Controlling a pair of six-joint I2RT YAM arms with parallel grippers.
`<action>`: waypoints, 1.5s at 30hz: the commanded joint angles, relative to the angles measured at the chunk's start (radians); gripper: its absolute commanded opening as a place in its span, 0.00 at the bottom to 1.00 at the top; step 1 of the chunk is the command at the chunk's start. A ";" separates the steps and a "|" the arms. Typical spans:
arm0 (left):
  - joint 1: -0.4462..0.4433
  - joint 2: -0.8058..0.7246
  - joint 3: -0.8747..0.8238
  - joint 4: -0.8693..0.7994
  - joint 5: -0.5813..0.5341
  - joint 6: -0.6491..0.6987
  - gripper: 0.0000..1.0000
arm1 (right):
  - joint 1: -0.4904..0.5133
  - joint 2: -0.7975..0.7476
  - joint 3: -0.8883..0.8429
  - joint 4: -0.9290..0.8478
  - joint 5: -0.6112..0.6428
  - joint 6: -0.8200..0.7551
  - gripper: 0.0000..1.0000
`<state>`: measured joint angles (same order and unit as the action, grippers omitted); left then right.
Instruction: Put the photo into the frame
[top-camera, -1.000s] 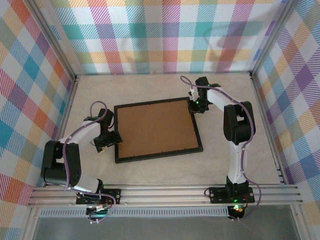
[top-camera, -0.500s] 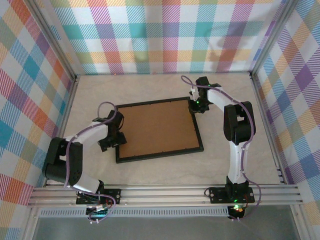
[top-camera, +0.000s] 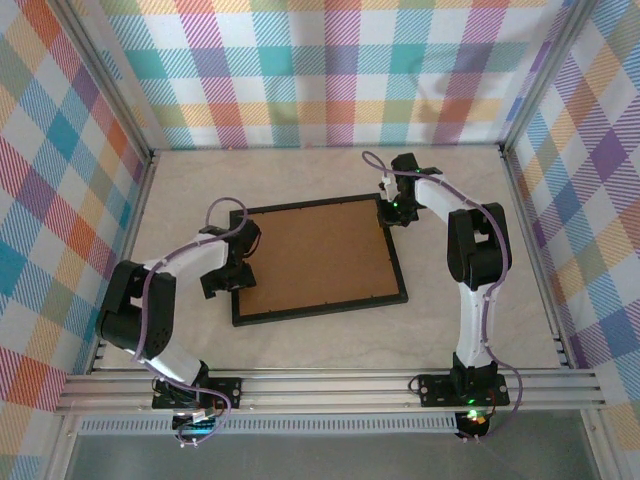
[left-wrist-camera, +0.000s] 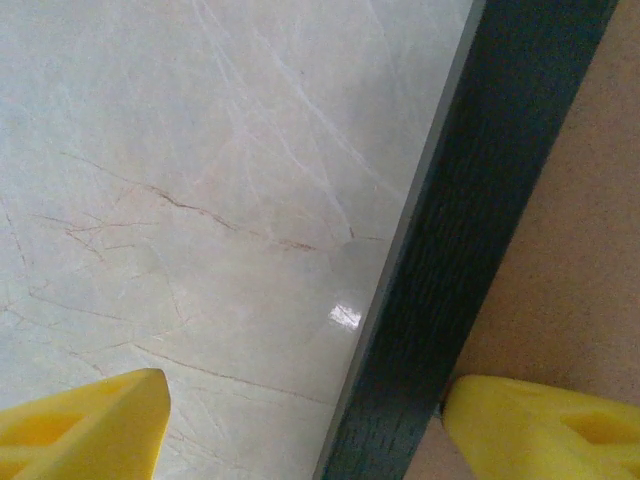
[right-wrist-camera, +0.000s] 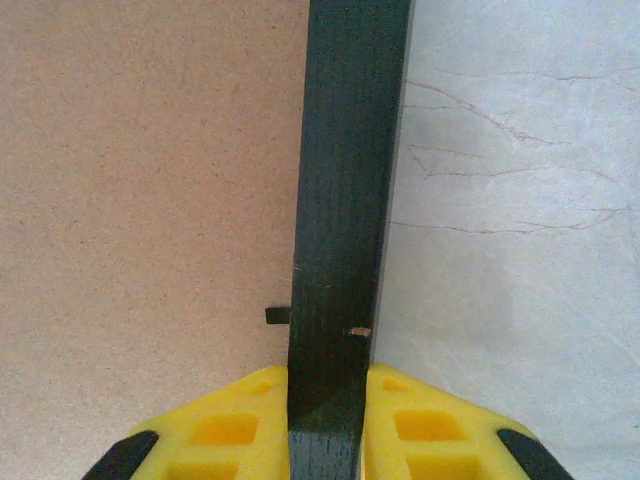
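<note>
The frame lies on the table with its brown back facing up. My left gripper is open at the frame's left side. In the left wrist view its yellow fingers straddle the black left rail, one over the table and one over the brown board, so the left gripper holds nothing. My right gripper is shut on the frame's right rail near its far right corner. The right wrist view has the black rail pinched between the pads of the right gripper. The photo is hidden.
The pale marble table is ringed by plaid walls at the back and both sides. An aluminium rail runs along the near edge. A small black tab sticks out from the rail over the brown board.
My left arm has swung right toward the frame, bringing its open gripper over the left rail. The right arm and the frame have stayed put.
</note>
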<state>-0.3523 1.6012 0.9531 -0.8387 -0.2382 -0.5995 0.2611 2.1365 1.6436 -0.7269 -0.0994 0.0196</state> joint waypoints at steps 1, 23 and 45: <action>-0.057 0.034 0.039 0.088 0.181 0.044 0.79 | 0.023 0.017 -0.048 -0.094 -0.017 0.009 0.20; 0.169 -0.193 -0.029 0.216 0.223 0.078 0.97 | 0.012 -0.109 0.003 -0.072 0.119 0.057 0.64; 0.259 0.646 0.934 0.263 0.397 0.225 1.00 | 0.277 -0.693 -0.637 -0.243 0.034 0.443 0.98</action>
<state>-0.1013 2.2108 1.8221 -0.4953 0.1242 -0.4171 0.5209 1.5047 1.0538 -0.9443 0.0078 0.3286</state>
